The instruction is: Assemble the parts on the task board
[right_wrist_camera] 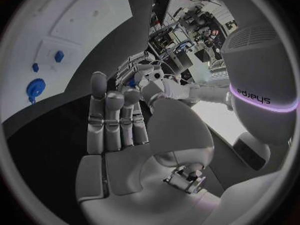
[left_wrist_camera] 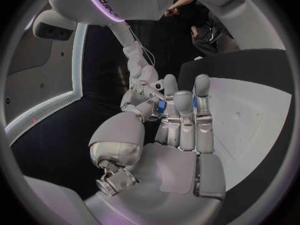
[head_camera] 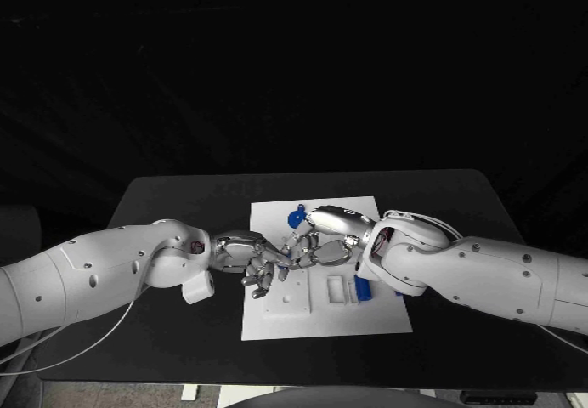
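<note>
A: Head view first. Left hand (head_camera: 251,259) and right hand (head_camera: 325,238) met fingertip to fingertip above the white board (head_camera: 321,302), near its middle.

B: Holding anything?

A: From the left wrist, a small blue part (left_wrist_camera: 161,106) seen between the fingertips of both hands. Which hand actually grips it, cannot tell. Left hand's fingers held bent and side by side; right hand's likewise from its own wrist.

B: And further out?

A: Round blue part (head_camera: 296,218) on the board's far end, just beyond the right hand. Two more blue parts (head_camera: 364,290) seated beside a white block at the board's right edge. Board flat on the black table (head_camera: 183,200).
</note>
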{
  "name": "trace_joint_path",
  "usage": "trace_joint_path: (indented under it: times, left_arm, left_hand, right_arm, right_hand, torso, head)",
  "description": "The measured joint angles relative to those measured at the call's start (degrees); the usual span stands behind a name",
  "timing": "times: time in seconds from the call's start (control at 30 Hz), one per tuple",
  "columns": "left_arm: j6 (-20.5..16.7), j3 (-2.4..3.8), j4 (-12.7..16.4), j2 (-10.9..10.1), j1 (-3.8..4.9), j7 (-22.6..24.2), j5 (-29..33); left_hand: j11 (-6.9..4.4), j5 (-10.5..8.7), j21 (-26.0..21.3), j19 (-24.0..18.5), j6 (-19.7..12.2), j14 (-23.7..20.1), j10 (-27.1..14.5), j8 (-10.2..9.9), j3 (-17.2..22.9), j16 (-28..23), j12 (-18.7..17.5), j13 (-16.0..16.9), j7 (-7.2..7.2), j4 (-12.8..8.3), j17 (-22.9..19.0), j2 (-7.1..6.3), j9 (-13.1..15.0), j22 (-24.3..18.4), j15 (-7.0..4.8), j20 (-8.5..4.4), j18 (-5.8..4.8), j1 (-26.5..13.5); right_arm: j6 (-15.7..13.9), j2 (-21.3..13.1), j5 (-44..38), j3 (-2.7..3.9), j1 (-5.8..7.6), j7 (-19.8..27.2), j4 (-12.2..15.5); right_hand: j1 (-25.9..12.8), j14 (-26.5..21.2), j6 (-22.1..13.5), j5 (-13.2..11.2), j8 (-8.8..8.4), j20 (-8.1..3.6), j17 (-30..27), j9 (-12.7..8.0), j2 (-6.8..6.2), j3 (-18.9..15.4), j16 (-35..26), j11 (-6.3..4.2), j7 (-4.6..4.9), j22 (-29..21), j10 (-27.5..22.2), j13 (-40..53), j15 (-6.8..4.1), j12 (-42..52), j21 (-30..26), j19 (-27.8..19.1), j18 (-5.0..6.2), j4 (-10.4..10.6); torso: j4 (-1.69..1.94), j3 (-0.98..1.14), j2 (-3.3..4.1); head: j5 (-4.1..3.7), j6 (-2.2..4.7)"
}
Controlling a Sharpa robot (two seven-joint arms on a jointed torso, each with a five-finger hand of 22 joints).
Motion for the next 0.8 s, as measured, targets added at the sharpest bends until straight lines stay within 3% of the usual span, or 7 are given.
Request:
trace_joint_path:
  times: [0.2,0.33,0.4,0.67,0.7,0.73,0.8]
  left_arm:
    - [-0.32,0.00,-0.04,-0.03,0.00,-0.06,0.10]
    - [-0.57,-0.01,-0.07,-0.03,-0.02,-0.13,0.12]
    - [-0.68,-0.01,-0.07,-0.03,-0.02,-0.17,0.12]
    - [-1.24,-0.02,-0.09,0.01,-0.03,-0.45,0.21]
    - [-1.29,-0.01,-0.09,0.02,-0.03,-0.48,0.22]
    - [-1.35,-0.01,-0.09,0.02,-0.03,-0.51,0.23]
    - [-1.45,0.00,-0.08,0.02,-0.03,-0.59,0.26]
  left_hand:
    - [-0.10,-0.01,-0.15,0.00,-0.23,0.00,-0.10,0.33,-1.00,0.00,0.00,0.00,-0.16,-1.07,-0.08,-0.52,-1.17,0.04,0.00,0.00,0.00,0.81]
    - [-0.02,1.35,-0.85,0.20,-0.60,0.00,-0.62,0.56,-11.24,-0.26,0.00,0.01,-0.53,0.81,-0.30,-0.15,-2.80,0.04,0.00,0.20,0.00,3.85]
    - [-0.02,1.35,-0.88,0.24,-0.63,0.00,-0.62,0.74,-13.03,-0.26,0.11,0.00,-0.57,1.00,-0.32,-0.11,-3.30,0.04,0.00,0.16,0.00,4.29]
    - [-0.02,1.85,-1.22,0.62,0.01,0.00,-0.62,1.00,-18.58,-0.27,0.24,0.01,-0.78,2.09,-0.46,-4.10,-4.59,0.03,0.00,0.19,0.01,4.31]
    - [-0.02,4.25,-1.22,0.74,0.01,0.00,-0.62,1.00,-20.32,-0.26,0.23,0.01,-0.78,2.54,-0.46,-4.51,-4.70,0.03,0.00,0.07,0.00,4.32]
    - [-0.02,6.01,-1.45,0.82,0.02,0.00,-0.62,1.00,-24.30,-0.26,0.23,0.01,-0.78,3.27,-0.46,-3.91,-4.90,0.03,0.00,-0.01,0.01,5.77]
    - [-0.02,7.22,-1.46,0.82,0.02,0.00,-0.62,1.00,-27.74,-0.26,0.24,0.01,-0.78,3.70,-0.46,-3.06,-5.38,0.03,0.00,-0.01,0.00,6.86]
  right_arm:
    - [-0.07,0.03,-0.08,0.00,0.00,-0.11,0.03]
    - [-0.16,0.02,-0.12,0.00,0.02,-0.32,0.00]
    - [-0.19,0.02,-0.14,0.00,0.02,-0.40,0.00]
    - [-0.39,0.06,-0.25,0.02,0.03,-0.88,-0.04]
    - [-0.40,0.06,-0.26,0.02,0.03,-0.95,-0.05]
    - [-0.42,0.07,-0.27,0.02,0.03,-1.02,-0.06]
    - [-0.43,0.07,-0.29,0.02,0.03,-1.15,-0.09]
  right_hand:
    - [0.29,0.20,0.19,0.93,0.05,-0.10,0.22,0.00,0.30,-0.82,0.21,-0.20,-0.01,0.59,0.21,0.44,-0.20,0.01,-0.65,0.28,0.00,0.02]
    - [0.20,0.20,0.25,1.58,0.09,-0.10,0.23,0.00,0.39,-0.82,0.21,-0.20,-0.06,0.74,0.21,0.57,-0.20,0.22,-0.65,0.28,0.00,0.02]
    - [0.12,0.33,0.26,1.58,0.09,0.09,0.33,0.00,0.48,-0.82,0.20,-0.41,-0.07,0.84,0.42,0.67,-0.33,0.22,-0.88,0.49,-0.01,0.02]
    - [-0.18,0.57,0.31,2.15,0.12,-0.23,0.54,0.00,0.77,-1.24,0.48,-0.42,-0.12,1.29,0.86,0.87,-0.57,0.22,-1.21,0.81,0.00,0.25]
    - [-0.18,0.59,0.32,2.15,0.12,-0.31,0.53,0.00,0.77,-1.25,0.48,-0.50,-0.12,1.34,0.95,0.90,-0.58,0.22,-1.21,0.90,0.00,0.24]
    - [-0.19,0.59,0.32,2.26,0.13,-0.32,0.54,0.00,0.77,-1.30,0.48,-0.51,-0.12,1.34,0.96,0.90,-0.58,0.22,-1.33,0.90,-0.01,0.20]
    - [-0.19,0.59,0.33,2.64,0.18,-0.32,0.53,0.00,0.77,-1.45,0.48,-0.52,-0.12,1.45,0.96,0.96,-0.58,0.22,-1.54,0.90,0.00,0.35]
  torso:
    - [0.01,0.00,0.00]
    - [0.01,0.00,0.00]
    - [0.01,0.01,0.00]
    - [0.01,-0.01,0.00]
    - [0.01,-0.01,0.00]
    - [0.01,-0.01,0.00]
    - [0.01,-0.01,0.00]
  head:
    - [0.00,0.01]
    - [0.01,0.01]
    - [0.01,0.01]
    - [-0.06,-0.04]
    - [-0.08,-0.07]
    - [-0.09,-0.09]
    - [-0.12,-0.11]
